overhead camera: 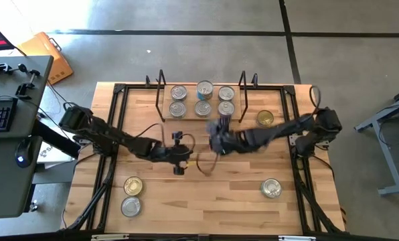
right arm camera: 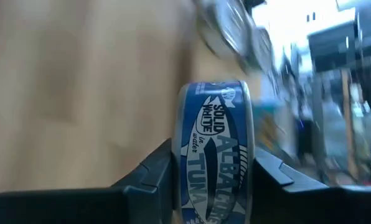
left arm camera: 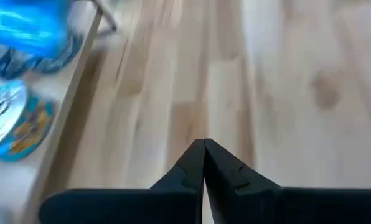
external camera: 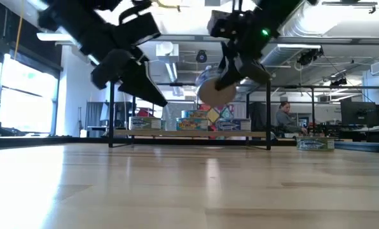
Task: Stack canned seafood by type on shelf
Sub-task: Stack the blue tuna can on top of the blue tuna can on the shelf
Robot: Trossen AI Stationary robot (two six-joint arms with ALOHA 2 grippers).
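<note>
now, right arm: reaches in across the table, raised just in front of the low light-wood shelf (overhead camera: 201, 115) in its black wire frame.
right gripper (right arm camera: 213, 171): fingers clamp a blue-labelled round metal tuna tin (right arm camera: 215, 149) by its flat faces, held off the table.
left arm: stretched toward the table's middle, farther from the shelf.
left gripper (left arm camera: 203, 158): fingers pressed together, empty.

Seven tins (overhead camera: 201, 99) in two rows on the shelf (overhead camera: 201, 119) at twelve o'clock. One tin (overhead camera: 265, 118) just off its end at two. Another (overhead camera: 271, 188) at four, alone. Two touching tins (overhead camera: 132, 196) at eight. Tuna tin (right arm camera: 215, 149) aloft near centre, before the shelf.
</note>
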